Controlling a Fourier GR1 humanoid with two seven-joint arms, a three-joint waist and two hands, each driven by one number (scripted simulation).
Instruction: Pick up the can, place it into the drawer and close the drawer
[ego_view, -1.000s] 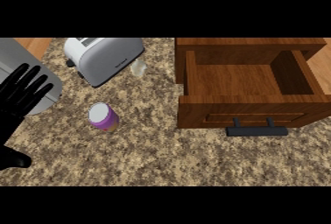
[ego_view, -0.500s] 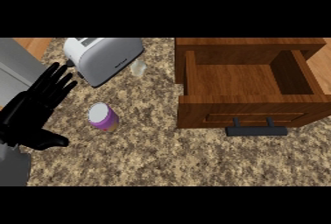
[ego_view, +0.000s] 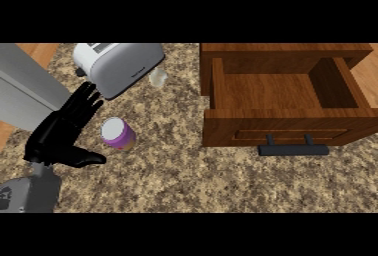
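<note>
The can (ego_view: 118, 134) is purple with a white top and stands upright on the speckled counter, left of centre. My left hand (ego_view: 59, 136) is just to its left, open, with straight fingers pointing up toward the toaster and the thumb sticking out to the right below the can. Hand and can look apart by a small gap. The wooden drawer (ego_view: 284, 119) stands pulled open at the right, its inside bare, with a black handle (ego_view: 294, 150) on its front. My right hand does not show.
A white toaster (ego_view: 118, 65) stands at the back left, with a small clear glass (ego_view: 157, 77) beside it. A large grey block (ego_view: 26, 92) fills the far left edge. Speckled counter (ego_view: 221, 180) stretches between the can and the drawer.
My left hand has moved right and down from the left edge to beside the can, and its grey forearm has come into view. Can and drawer have not moved.
</note>
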